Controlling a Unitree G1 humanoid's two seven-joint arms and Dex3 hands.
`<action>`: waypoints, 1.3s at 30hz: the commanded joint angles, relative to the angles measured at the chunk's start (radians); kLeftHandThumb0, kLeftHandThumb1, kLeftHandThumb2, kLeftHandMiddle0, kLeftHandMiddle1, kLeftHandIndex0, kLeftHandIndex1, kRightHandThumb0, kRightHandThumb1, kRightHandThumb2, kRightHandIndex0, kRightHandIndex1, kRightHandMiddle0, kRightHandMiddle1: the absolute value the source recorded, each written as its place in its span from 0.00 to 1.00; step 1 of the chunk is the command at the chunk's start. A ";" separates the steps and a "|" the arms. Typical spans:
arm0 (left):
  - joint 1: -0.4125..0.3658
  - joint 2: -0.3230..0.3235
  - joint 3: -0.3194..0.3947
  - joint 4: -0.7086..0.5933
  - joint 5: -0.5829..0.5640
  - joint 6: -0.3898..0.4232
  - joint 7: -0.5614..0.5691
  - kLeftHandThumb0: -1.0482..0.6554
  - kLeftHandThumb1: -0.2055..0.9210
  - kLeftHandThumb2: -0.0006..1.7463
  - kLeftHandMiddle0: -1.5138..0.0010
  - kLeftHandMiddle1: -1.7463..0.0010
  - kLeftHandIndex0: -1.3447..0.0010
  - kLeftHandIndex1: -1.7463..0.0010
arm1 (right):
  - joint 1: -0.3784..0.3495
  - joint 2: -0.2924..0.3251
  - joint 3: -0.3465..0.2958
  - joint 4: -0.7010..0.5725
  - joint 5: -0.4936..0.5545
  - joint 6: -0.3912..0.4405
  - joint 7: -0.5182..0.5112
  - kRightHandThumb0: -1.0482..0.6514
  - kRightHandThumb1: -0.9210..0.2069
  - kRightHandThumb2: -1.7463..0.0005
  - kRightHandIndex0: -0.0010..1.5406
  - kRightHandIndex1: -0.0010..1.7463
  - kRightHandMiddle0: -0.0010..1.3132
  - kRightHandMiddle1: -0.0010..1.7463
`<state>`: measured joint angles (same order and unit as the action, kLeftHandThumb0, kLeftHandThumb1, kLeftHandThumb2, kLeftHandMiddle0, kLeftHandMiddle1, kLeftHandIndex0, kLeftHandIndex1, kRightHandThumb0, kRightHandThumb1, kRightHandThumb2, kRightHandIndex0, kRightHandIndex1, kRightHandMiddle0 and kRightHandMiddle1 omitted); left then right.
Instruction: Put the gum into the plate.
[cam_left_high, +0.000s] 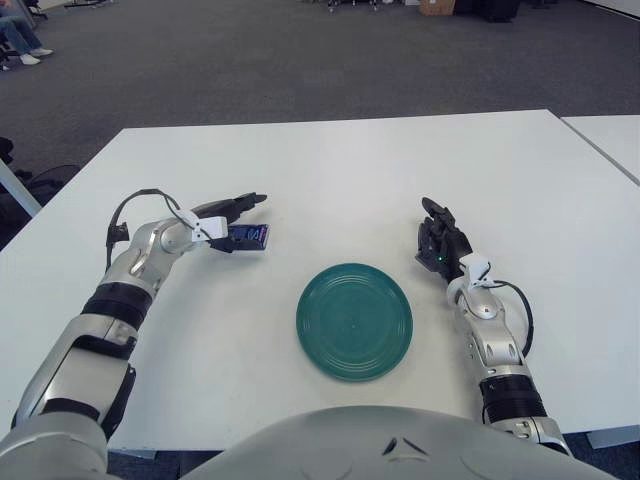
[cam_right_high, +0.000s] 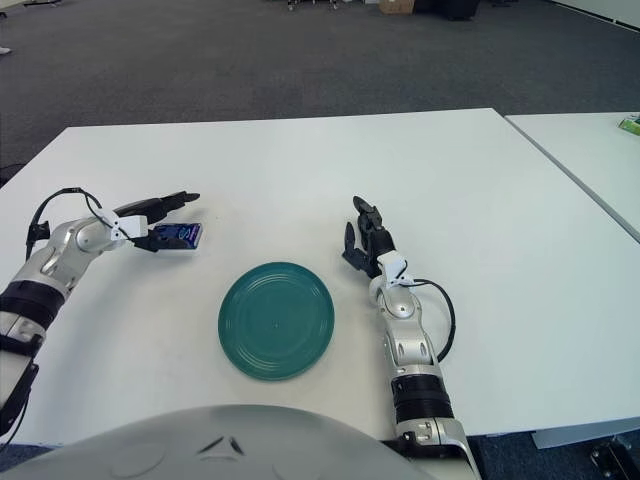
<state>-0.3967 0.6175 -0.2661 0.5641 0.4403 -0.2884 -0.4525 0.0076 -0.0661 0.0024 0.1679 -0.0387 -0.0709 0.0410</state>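
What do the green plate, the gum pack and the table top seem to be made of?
The plate looks like glazed ceramic or hard plastic: an even teal sheen with faint concentric rings. The gum pack, beside the left hand, seems printed paperboard or foil, dark blue with small markings; too small to be sure. The table top looks like matte white laminate, smooth and uniform. The right hand shows right of the plate.

Both views come from the robot's head, looking forward and down at the tabletop (cam_left_high: 330, 170) from close above. The 2 eyes sit slightly apart and share the plate (cam_right_high: 276, 320), both arms and the carpet beyond.
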 joint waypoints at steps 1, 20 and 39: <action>0.003 0.021 -0.003 -0.018 0.010 0.032 -0.016 0.03 1.00 0.12 0.94 1.00 1.00 0.88 | 0.009 -0.001 -0.003 0.012 0.005 0.033 0.002 0.25 0.00 0.43 0.11 0.01 0.00 0.21; 0.046 0.040 -0.037 0.014 0.057 0.043 0.002 0.01 1.00 0.11 0.94 1.00 1.00 0.85 | 0.009 -0.009 -0.012 0.000 -0.002 0.035 -0.004 0.25 0.00 0.44 0.12 0.01 0.00 0.24; 0.004 -0.025 -0.100 0.304 0.093 -0.059 0.141 0.06 0.99 0.05 0.91 0.99 1.00 0.65 | 0.039 -0.042 -0.046 -0.029 0.024 0.046 0.023 0.24 0.00 0.44 0.10 0.00 0.00 0.23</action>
<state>-0.3935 0.6165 -0.3408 0.7915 0.5142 -0.3521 -0.3204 0.0264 -0.0991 -0.0335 0.1383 -0.0271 -0.0566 0.0556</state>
